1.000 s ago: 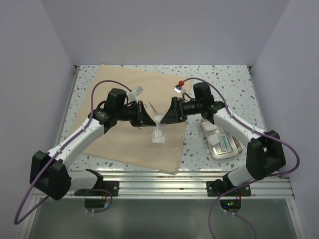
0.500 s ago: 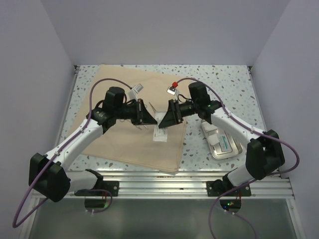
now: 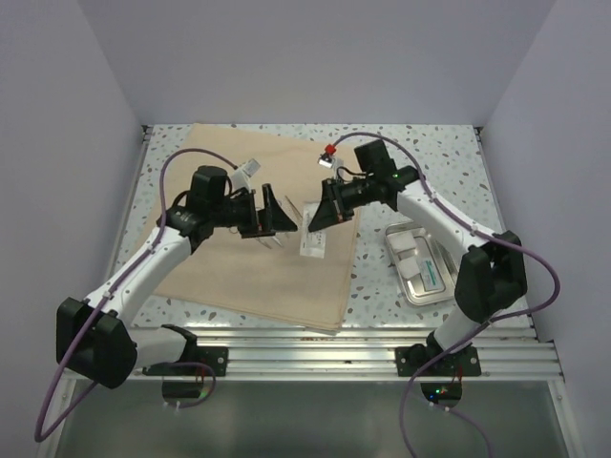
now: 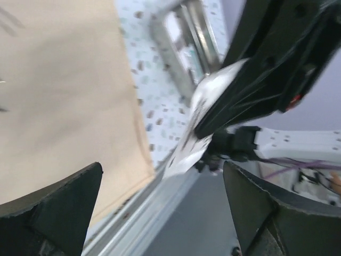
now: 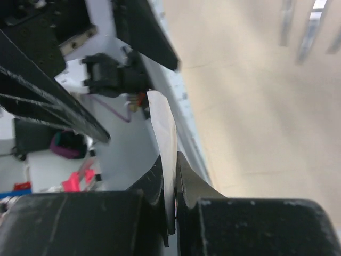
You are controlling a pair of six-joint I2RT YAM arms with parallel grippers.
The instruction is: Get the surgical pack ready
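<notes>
Pinching a thin white sealed packet [image 3: 313, 243] by its upper edge, the right hand [image 3: 319, 217] hangs it above the large tan cloth sheet [image 3: 239, 277] that lies spread over the speckled table [image 3: 430, 157]. The right wrist view shows both black fingers pressed flat against the sheet of the packet, so the grip is closed on it, and the packet hangs edge-on from them. Holding it by one edge lets the rest dangle free, which I judge suits a flat drop onto the cloth.

The left hand [image 3: 270, 218] faces it from just beside, fingers spread wide with nothing between them. In its own wrist view the packet and the right hand fill the gap ahead. It has just passed the packet to the right hand, and is no longer touching it.

The small shiny steel rectangular tray [image 3: 439, 294] sits on the bare table to the right of the cloth, well apart from both hands, with more packets inside. Packing seems only partly done, since the cloth lies unfolded.
</notes>
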